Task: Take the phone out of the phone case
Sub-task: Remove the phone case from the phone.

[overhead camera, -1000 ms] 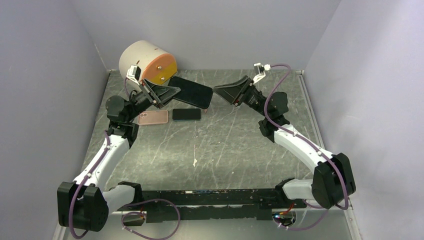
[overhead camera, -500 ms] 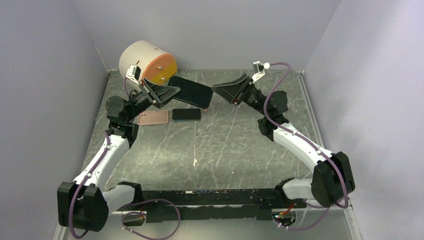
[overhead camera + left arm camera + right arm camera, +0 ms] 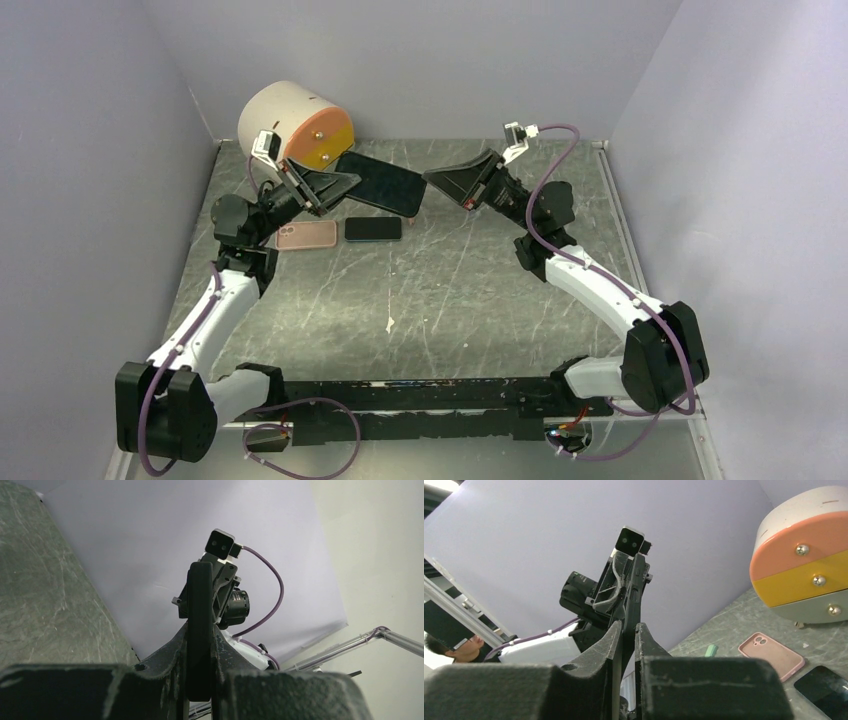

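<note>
- phone [image 3: 385, 185], apparently in its phone case [image 3: 200, 630], held off the table [image 3: 450, 290], clamped in left fingers [image 3: 160, 670]: free end reachable.
- right fingers [image 3: 599, 655] are closing at that free end, likely to peel them apart.

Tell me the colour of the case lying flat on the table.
Pink case, clearest in the right wrist view.

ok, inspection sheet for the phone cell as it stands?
surface: grey marbled table, flat.
job's things: black phone held in the air between both arms; cased or bare, cannot tell.
clutter: pink phone case and second black phone lying side by side; drum with orange-yellow face back left.
grippers: left gripper shut on the phone; right gripper closing at its other end.
cables: purple cables along both arms.
surroundings: lilac walls; person's head outside.
</note>
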Controlling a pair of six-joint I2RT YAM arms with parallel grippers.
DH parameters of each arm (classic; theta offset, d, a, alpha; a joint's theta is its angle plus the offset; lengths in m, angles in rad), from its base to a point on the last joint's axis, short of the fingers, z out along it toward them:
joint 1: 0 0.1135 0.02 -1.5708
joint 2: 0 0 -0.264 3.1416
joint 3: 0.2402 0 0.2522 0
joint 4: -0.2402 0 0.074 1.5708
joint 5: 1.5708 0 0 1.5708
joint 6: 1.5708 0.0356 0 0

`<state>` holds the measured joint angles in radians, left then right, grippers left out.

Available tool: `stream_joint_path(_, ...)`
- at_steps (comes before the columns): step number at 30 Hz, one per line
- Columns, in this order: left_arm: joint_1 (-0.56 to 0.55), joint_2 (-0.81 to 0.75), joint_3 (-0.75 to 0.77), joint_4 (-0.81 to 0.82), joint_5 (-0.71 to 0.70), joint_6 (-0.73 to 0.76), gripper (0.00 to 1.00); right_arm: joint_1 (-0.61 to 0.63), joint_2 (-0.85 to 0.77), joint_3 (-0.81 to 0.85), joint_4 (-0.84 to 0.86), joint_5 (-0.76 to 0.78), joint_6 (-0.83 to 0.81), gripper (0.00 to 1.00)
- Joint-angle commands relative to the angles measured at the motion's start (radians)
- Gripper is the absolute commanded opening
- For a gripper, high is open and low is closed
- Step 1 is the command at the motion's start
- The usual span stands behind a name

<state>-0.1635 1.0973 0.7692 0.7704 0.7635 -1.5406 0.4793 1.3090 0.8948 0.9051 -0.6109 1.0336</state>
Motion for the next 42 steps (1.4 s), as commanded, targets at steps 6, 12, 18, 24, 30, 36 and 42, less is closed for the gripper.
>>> stream_joint_path(6, -0.004, -0.011, -0.031, 0.202, -0.013, -0.014, 0.03, -0.017, 0.021, 0.050, 0.188, -0.056, 0.127, 0.00)
stream_joint_path(12, -0.005, -0.026, -0.020, 0.233, -0.019, 0.017, 0.03, -0.019, 0.049, 0.090, 0.216, -0.110, 0.179, 0.01)
stream_joint_path(18, -0.004, -0.032, -0.043, 0.232, -0.051, 0.008, 0.02, -0.020, -0.063, 0.056, -0.023, -0.042, -0.030, 0.29)
stream_joint_path(24, -0.005, -0.023, -0.037, 0.250, -0.049, -0.003, 0.03, -0.022, -0.114, 0.034, -0.121, -0.006, -0.109, 0.43)
stream_joint_path(30, -0.005, -0.003, -0.031, 0.305, -0.050, -0.039, 0.03, -0.018, -0.097, 0.042, -0.108, -0.039, -0.095, 0.44)
stream_joint_path(36, -0.005, 0.001, -0.023, 0.309, -0.050, -0.044, 0.03, 0.000, -0.072, 0.059, -0.100, -0.056, -0.087, 0.42)
stream_joint_path(42, -0.006, 0.001, -0.021, 0.317, -0.049, -0.048, 0.03, 0.005, -0.050, 0.070, -0.062, -0.064, -0.058, 0.36)
